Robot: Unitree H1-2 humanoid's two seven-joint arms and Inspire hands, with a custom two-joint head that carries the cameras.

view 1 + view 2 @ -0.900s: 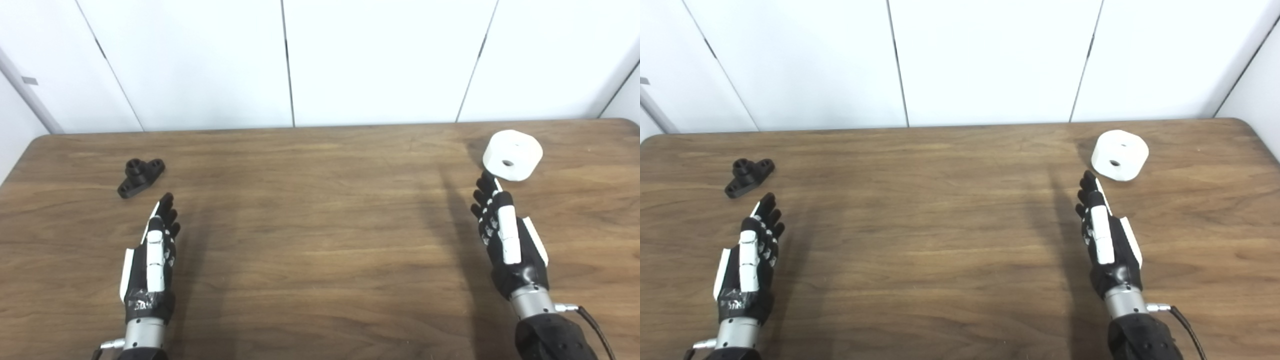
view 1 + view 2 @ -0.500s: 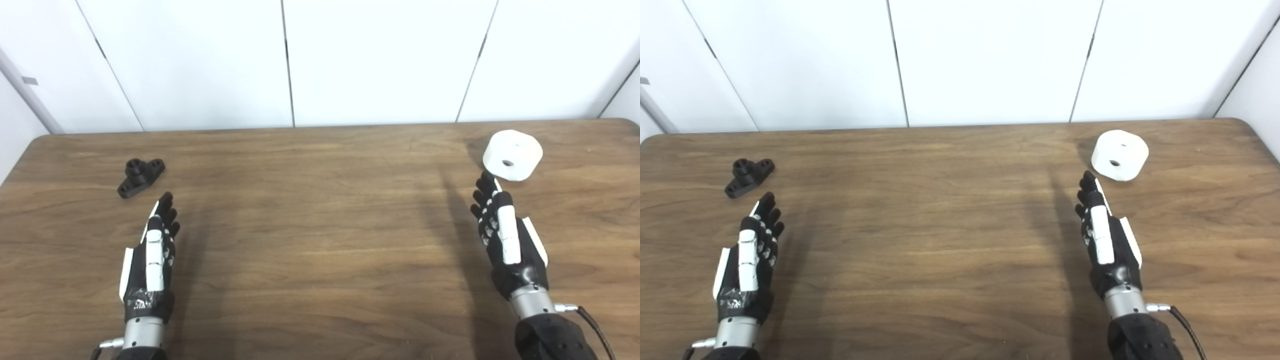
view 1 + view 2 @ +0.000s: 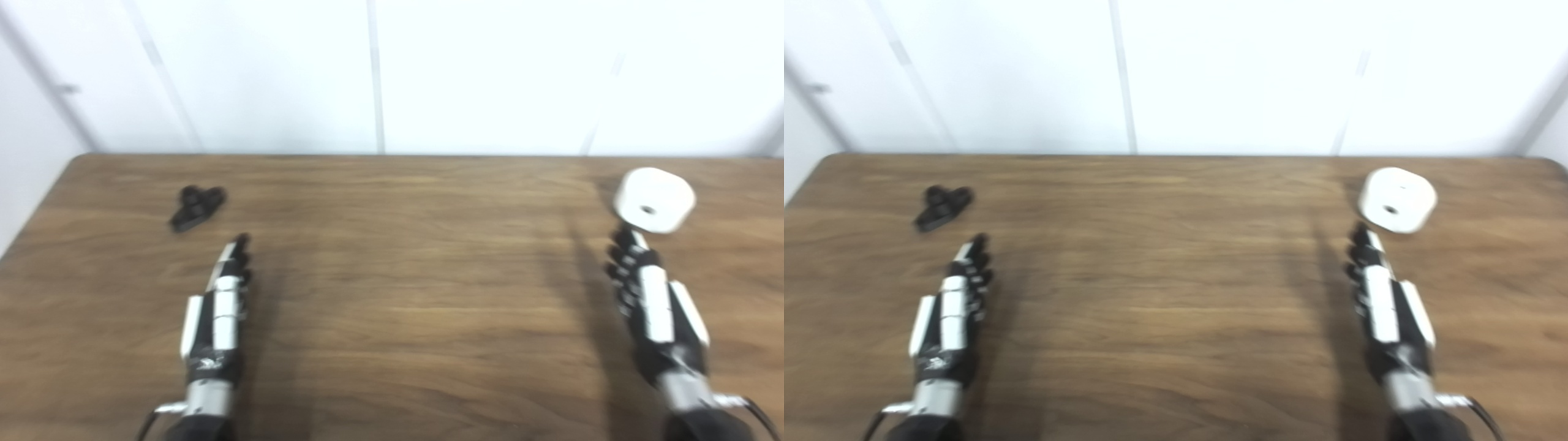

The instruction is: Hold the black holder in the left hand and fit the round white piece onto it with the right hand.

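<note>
Wooden table [image 3: 392, 294] bears a black holder [image 3: 197, 207] and round white piece [image 3: 653, 199], well apart

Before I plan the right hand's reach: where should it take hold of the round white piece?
Probably around its curved side wall. The round white piece lies on its curved side on the table, hole facing the near side, just beyond the open right hand. Coming from above, fingers and thumb across its width, would leave the hole free for fitting.

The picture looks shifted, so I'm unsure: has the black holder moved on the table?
No. The camera shifted; the black holder lies just as far from the table at its far left corner and from the round white piece.
</note>
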